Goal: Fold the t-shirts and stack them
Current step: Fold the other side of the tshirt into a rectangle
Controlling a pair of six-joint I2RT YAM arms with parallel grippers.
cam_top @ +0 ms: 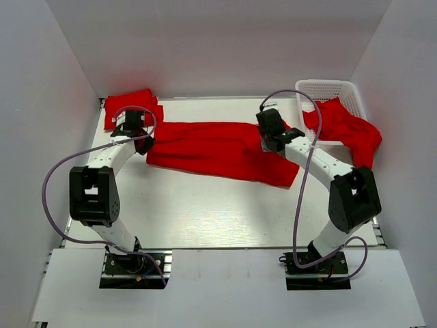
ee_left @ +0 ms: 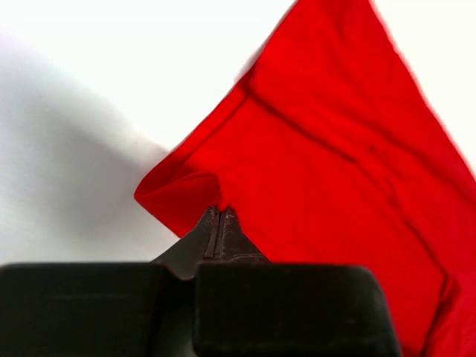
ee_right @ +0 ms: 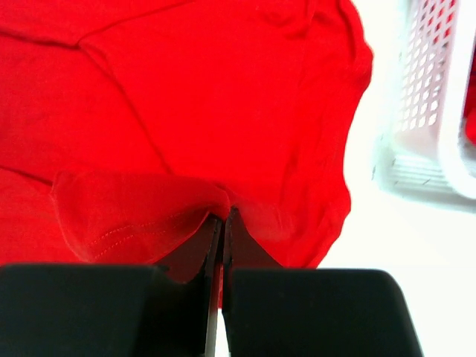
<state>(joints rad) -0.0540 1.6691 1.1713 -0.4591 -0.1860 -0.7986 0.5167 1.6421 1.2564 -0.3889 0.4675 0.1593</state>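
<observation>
A red t-shirt (cam_top: 218, 149) lies stretched across the middle of the table. My left gripper (cam_top: 144, 144) is shut on its left edge; in the left wrist view the cloth (ee_left: 327, 171) is pinched at the gripper (ee_left: 220, 210). At the shirt's right end my right gripper (cam_top: 270, 142) is shut on a fold of the same shirt (ee_right: 186, 111), the cloth bunched at the gripper (ee_right: 224, 213). A second red t-shirt (cam_top: 130, 108) sits folded at the back left. A third t-shirt (cam_top: 348, 130) hangs crumpled over the basket's edge.
A white lattice basket (cam_top: 326, 89) stands at the back right, also seen at the right of the right wrist view, basket (ee_right: 428, 111). White walls enclose the table on three sides. Purple cables loop from both arms.
</observation>
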